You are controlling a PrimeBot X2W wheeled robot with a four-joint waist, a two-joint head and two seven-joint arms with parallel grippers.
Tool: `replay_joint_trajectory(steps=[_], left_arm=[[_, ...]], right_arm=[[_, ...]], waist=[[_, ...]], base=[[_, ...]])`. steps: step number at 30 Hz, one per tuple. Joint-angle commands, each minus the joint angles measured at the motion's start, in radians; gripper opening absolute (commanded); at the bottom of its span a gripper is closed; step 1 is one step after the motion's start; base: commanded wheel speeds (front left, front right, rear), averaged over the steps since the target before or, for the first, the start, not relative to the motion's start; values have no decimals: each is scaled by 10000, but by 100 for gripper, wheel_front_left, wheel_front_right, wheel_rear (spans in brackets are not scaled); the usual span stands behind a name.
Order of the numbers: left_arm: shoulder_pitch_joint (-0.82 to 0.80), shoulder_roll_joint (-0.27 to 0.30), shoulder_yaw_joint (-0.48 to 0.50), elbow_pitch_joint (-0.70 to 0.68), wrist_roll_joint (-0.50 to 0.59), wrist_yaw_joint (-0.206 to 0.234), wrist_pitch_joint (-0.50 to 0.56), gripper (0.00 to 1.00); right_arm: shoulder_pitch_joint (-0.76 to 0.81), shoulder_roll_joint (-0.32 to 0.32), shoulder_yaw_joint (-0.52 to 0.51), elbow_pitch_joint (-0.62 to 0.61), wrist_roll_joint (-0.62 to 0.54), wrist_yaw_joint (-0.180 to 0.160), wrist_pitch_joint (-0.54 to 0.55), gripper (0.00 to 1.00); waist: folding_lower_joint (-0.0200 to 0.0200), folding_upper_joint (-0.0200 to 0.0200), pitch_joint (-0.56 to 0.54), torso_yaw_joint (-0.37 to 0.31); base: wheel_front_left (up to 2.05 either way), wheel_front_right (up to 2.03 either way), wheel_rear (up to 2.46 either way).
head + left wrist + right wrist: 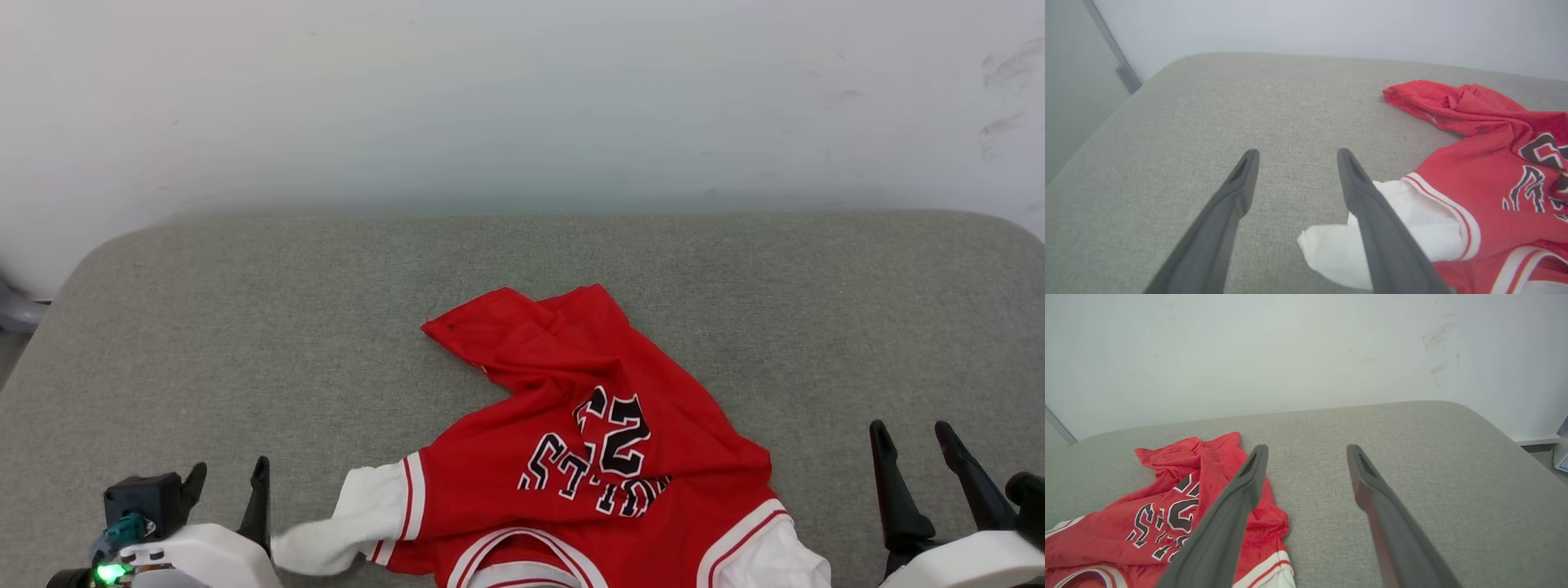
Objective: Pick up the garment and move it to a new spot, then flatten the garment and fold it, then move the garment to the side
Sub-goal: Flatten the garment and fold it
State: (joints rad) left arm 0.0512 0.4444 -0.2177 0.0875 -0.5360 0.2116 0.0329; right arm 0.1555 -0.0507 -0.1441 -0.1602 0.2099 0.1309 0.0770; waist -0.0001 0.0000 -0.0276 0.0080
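The left gripper [229, 469] was held well above the near left of the grey woven padded surface [245, 327], fingers pointed away from the robot and spread well apart, with nothing between them. The right gripper [910, 429] was posed likewise at the near right, its two dark fingers parted wide and empty, over bare fabric.

The large red jersey shirt with white sleeves and black white-outlined lettering [588, 457] was lying crumpled on the near middle of the surface, between the two grippers. Its hem end was bunched and folded towards the wall; its collar and one white sleeve were cut off by the lower edge of the head view. The lettering was partly lost in a crease.

In the left wrist view, the left gripper [1297, 153] was seen with one finger crossing in front of the shirt's white sleeve [1412, 216]; whether it was touching the cloth could not be told. In the right wrist view, the right gripper [1307, 448] was seen with one finger covering part of the shirt [1126, 535].

Open surface was left beyond the shirt up to the pale wall [522, 98], and broadly on either side, out to the rounded far corners.
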Motion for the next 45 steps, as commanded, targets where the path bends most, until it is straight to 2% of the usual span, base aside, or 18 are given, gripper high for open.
replay_joint_trajectory(steps=[1,8,13,16,20,25,33,40,41,42,43,45], left_arm=[[-107,-30,37,-75,80,6,-205,100],[-324,-240,-93,-738,520,-154,-1645,100],[-334,-380,-347,-1216,780,-130,-2063,100],[-317,-470,-523,-1448,858,-141,-2121,100],[-375,-591,-712,-1658,905,-152,-2086,100],[-493,-688,-924,-1705,866,-252,-2022,100],[-1012,-876,-1152,-1669,837,-471,-2168,100],[-1294,-980,-1177,-1363,763,-592,-2366,100],[-1316,-999,-1178,-1325,778,-594,-2401,100],[-1328,-1026,-1179,-1276,762,-586,-2410,100],[-1334,-1034,-1179,-1228,756,-584,-2428,100],[-1322,-1043,-1174,-1124,737,-581,-2474,100]], right_arm=[[126,6,0,-55,-11,-3,26,100],[204,7,-121,-41,-127,-3,283,100],[421,7,-165,6,-451,-3,919,100],[667,7,-189,177,-560,-5,1956,100],[980,-2,-263,474,-540,-5,4092,100],[1044,-374,225,638,-131,-3,5940,100],[429,-703,739,1367,184,-5,6359,100],[440,-442,1092,2660,596,12,7091,100],[435,-381,1144,2760,681,13,7147,45],[416,-354,1192,2824,738,15,7166,45],[385,-330,1220,2851,801,17,7186,0],[255,-331,1177,2711,874,12,6996,0]], waist=[[1,0,-12,4],[1,0,-61,-12],[1,0,-57,-20],[1,0,-23,-19],[1,0,65,7],[1,0,247,91],[1,0,1065,441],[1,0,1476,688],[1,0,1492,695],[1,0,1495,702],[1,0,1490,704],[1,0,1429,692]], base=[[0,0,0],[0,0,0],[0,0,0],[0,0,0],[0,0,0],[0,0,0],[0,0,0],[0,0,0],[0,0,0],[0,0,0],[0,0,0],[0,0,0]])
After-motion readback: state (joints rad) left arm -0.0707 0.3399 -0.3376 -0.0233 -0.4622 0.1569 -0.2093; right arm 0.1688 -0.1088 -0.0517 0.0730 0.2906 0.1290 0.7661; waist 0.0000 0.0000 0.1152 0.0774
